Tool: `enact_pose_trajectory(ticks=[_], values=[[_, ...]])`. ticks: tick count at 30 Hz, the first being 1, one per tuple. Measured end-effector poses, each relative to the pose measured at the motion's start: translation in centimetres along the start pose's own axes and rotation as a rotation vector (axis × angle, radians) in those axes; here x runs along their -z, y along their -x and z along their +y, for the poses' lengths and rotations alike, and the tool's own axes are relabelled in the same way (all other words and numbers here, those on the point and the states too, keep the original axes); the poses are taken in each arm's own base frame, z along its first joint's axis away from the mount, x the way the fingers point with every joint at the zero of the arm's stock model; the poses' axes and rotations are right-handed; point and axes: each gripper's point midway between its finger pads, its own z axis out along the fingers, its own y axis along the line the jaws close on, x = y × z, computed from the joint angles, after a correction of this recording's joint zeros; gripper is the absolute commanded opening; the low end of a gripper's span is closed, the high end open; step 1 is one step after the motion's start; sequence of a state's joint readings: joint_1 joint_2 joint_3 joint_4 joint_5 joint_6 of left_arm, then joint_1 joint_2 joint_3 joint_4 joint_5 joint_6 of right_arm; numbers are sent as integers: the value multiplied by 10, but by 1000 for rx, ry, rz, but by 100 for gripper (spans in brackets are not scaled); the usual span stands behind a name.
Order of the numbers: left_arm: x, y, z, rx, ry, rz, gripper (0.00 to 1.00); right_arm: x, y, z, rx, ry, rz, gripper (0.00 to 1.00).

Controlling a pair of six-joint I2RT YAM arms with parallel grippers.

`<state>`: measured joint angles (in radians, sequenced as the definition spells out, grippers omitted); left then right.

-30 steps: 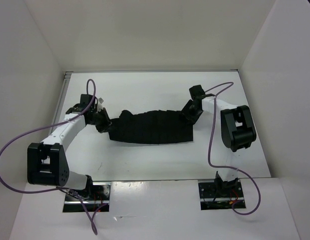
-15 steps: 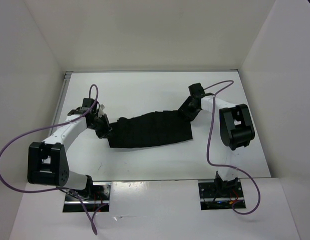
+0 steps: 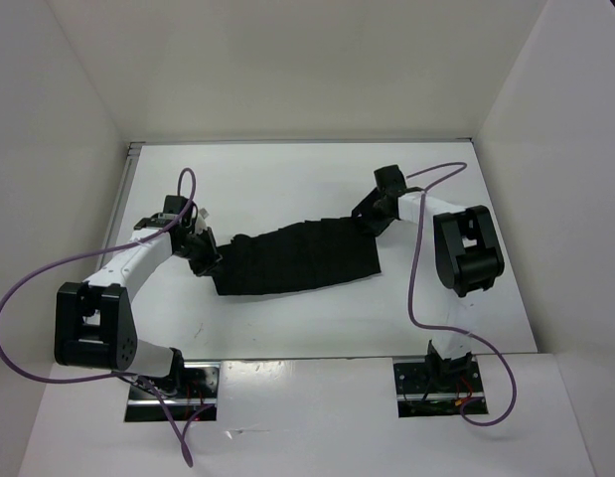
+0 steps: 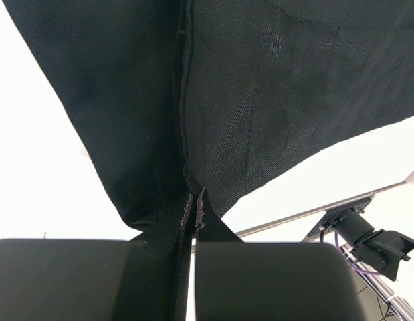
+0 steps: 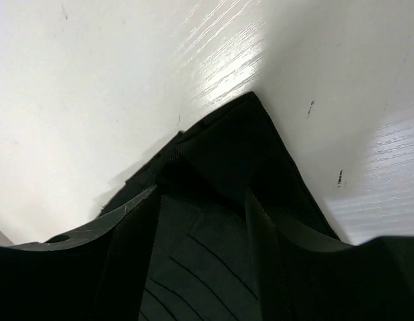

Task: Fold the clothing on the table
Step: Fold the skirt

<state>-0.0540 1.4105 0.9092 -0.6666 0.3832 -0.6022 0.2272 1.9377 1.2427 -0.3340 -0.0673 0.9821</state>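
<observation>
Clothing (image 3: 292, 260): folded into a long, narrow strip on tabletop (image 3: 287, 179).
Left tool (image 3: 206, 253): pinching left end.
Right tool (image 3: 370, 217): spread astride right corner.

The left gripper (image 3: 203, 254) pulled its end of the clothing (image 3: 292, 260) nearer, while the right gripper (image 3: 371, 214) edged farther away.
</observation>
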Motion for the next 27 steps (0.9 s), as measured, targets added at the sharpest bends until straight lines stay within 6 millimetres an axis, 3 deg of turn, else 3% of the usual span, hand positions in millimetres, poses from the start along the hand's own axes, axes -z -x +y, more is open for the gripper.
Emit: enact_pose_trajectory(ticks=[8,19,24,25,27], values=[[0,-1,4,5,21,2,0,-1,7,1,-94,18,-54,60],[1,-3,10,12,54,3,0,11,31,-33,-209,-69,-200,61],[1,-5,12,15,63,10,0,12,34,-35,-221,-79,-215,61],[1,-5,12,15,64,12,6,12,34,-35,-221,-79,-215,61],[2,-7,13,6,65,21,34,12,33,-35,-219,-77,-211,61]])
